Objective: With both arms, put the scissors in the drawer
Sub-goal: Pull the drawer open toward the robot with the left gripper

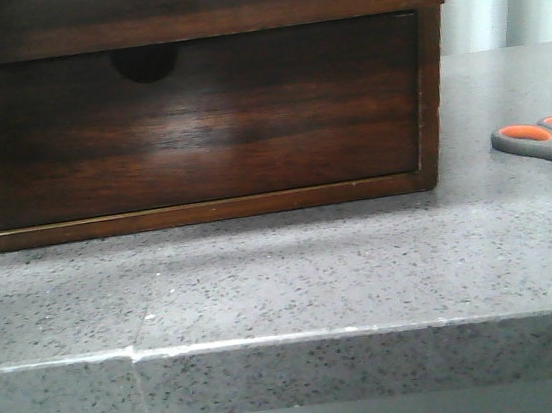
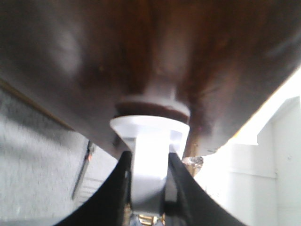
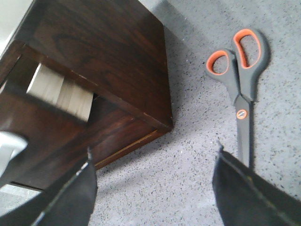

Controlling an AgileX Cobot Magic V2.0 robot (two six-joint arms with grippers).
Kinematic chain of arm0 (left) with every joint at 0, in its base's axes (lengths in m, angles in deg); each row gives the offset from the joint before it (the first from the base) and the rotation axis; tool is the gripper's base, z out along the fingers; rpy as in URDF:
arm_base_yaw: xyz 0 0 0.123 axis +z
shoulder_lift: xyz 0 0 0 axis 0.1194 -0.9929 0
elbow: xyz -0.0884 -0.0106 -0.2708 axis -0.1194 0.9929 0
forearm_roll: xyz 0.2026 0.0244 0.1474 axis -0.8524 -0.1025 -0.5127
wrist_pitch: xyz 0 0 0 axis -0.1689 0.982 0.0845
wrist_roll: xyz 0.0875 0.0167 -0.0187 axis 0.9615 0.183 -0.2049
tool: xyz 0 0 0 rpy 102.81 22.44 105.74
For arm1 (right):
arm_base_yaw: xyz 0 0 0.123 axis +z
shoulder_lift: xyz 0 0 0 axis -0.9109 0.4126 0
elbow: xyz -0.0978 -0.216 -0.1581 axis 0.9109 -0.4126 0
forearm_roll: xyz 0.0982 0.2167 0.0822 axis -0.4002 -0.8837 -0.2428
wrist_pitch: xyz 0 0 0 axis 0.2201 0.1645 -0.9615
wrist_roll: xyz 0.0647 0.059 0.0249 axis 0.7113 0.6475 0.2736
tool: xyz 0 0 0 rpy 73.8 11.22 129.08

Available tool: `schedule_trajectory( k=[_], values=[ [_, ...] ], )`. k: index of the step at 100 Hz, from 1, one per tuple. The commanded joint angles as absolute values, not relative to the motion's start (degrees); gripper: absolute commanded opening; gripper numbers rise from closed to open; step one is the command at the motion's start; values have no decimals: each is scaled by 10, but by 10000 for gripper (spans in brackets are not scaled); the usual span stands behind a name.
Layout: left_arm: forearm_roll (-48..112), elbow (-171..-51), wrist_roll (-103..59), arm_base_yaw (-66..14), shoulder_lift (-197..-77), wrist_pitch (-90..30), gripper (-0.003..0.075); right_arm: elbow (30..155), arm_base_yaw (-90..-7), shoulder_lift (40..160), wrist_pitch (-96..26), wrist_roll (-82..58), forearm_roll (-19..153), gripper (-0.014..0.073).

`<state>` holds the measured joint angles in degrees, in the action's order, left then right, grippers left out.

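Front view: the drawer (image 1: pixel 186 127) fills the upper left, glossy dark-brown front with a dark half-round shape just below it. It sits partly inside the wooden casing (image 1: pixel 434 96), thin gold line along the bottom edge. Looks partly open here, its front jutting out from the casing. Grey speckled surface (image 1: pixel 295 275) below. The scissors (image 1: pixel 548 143) lie flat on the surface at 3 o'clock of the casing, well apart from it, only the grey handles with orange-lined loops in frame. No arm visible in this view.

Left wrist view: left hand (image 2: pixel 149 176) black fingers (image 2: pixel 117 188) narrow, either side of a white plastic piece (image 2: pixel 150 141) that presses against the dark wood. Blurred; cannot tell if the fingers actually clamp it.

Right wrist view: right hand (image 3: pixel 153 183) spread wide, holding nothing, black fingers (image 3: pixel 244 188) hovering over the surface (image 3: pixel 188 165). Scissors (image 3: pixel 241 80) lie blades shut, handles away from the hand, blade tip near one finger. Casing (image 3: pixel 108 61) corner beside the other finger; here a pale gap (image 3: pixel 61 92) shows above the drawer (image 3: pixel 56 136) front.
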<state>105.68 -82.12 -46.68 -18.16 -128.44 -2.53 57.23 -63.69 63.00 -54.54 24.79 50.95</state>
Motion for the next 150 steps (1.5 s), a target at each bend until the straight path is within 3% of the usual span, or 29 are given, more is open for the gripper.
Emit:
schedule_trajectory(
  k=[1, 27, 55, 66, 77, 82, 88, 104, 122, 133, 147, 150],
  values=[
    [1074, -819, -454, -184, -1216, 9, -20, 593, -640, 639, -511, 243, 508, 466],
    [1035, -776, -531, -184, -1113, 2, -20, 593, -640, 639, -498, 243, 510, 466],
    [1014, -775, -541, -184, -1086, -18, 8, 593, -640, 639, -498, 243, 510, 466],
    [1014, -775, -541, -184, -1086, -19, 199, 593, -640, 639, -498, 243, 510, 466],
    [1011, -775, -538, -184, -1086, -33, 519, 593, -640, 639, -498, 243, 510, 466],
    [998, -775, -531, -184, -1086, -49, 606, 593, -640, 639, -498, 243, 510, 466],
    [974, -775, -530, -184, -1086, -75, 640, 593, -640, 639, -499, 243, 510, 466],
    [940, -775, -530, -184, -1074, -148, 594, 593, -640, 639, -503, 243, 510, 466],
    [891, -775, -530, -184, -1035, -154, 469, 593, -640, 639, -499, 243, 510, 466],
    [857, -777, -530, -184, -1000, -135, 286, 593, -640, 639, -485, 243, 510, 466],
    [802, -797, -480, -184, -957, -122, -23, 603, -640, 649, -478, 242, 517, 442],
    [792, -803, -464, -184, -951, -120, -18, 611, -640, 656, -485, 242, 530, 432]
  ],
)
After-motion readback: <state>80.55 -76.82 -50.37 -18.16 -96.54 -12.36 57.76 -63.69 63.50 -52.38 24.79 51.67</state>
